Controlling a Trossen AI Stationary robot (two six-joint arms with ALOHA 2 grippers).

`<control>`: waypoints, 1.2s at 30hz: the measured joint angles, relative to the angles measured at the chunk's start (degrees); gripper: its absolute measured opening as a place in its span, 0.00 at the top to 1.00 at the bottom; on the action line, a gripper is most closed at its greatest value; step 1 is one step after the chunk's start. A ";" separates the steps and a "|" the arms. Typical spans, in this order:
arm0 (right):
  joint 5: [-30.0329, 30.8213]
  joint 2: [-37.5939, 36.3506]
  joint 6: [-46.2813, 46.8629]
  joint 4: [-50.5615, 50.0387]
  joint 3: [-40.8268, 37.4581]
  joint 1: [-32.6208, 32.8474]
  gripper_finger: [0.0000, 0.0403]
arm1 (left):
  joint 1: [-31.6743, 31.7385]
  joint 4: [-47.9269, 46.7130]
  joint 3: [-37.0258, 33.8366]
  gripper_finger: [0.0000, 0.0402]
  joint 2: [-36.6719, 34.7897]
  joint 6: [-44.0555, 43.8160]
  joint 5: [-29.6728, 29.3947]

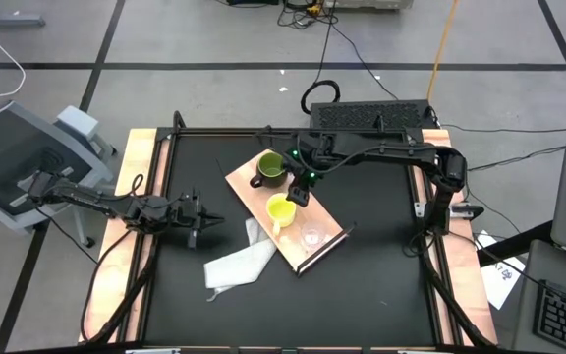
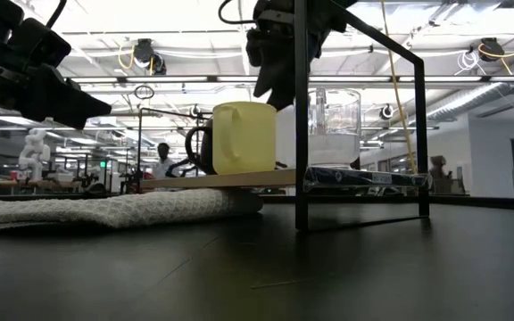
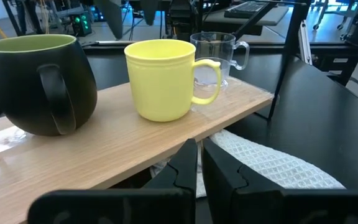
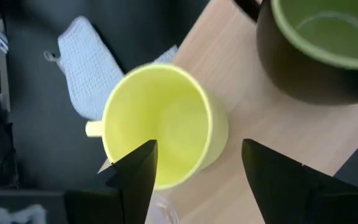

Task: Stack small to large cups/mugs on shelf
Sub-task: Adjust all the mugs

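Three vessels stand in a row on the light-wood shelf [image 1: 244,182]: a dark olive-green mug [image 1: 271,169], a yellow mug [image 1: 281,208] and a clear cup [image 1: 312,236]. My right gripper [image 4: 197,162] hangs open just above the yellow mug [image 4: 166,124]. One finger is over its mouth and the other is beyond its wall, on the green mug's [image 4: 322,43] side. My left gripper [image 1: 197,211] waits shut at the table's left, level with the shelf [image 3: 104,149] and pointing at the yellow mug [image 3: 163,78].
A white woven cloth [image 1: 239,261] lies on the black table, partly under the shelf's near-left edge [image 3: 272,162]. A black frame post [image 2: 302,116] stands in front of the shelf in the low view. A keyboard [image 1: 367,116] sits at the table's far edge.
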 joint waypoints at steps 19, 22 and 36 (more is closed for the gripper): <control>6.03 0.00 -2.73 -0.71 -1.46 0.10 0.44 | 0.00 0.02 0.00 0.94 0.00 -0.76 0.02; 6.01 0.00 -2.73 -0.75 -1.46 0.23 0.44 | 0.00 0.02 0.00 0.94 0.00 -0.74 0.02; 5.99 0.00 -3.18 -0.01 -1.46 1.69 0.44 | -0.02 -0.02 0.00 0.94 0.00 -0.72 0.02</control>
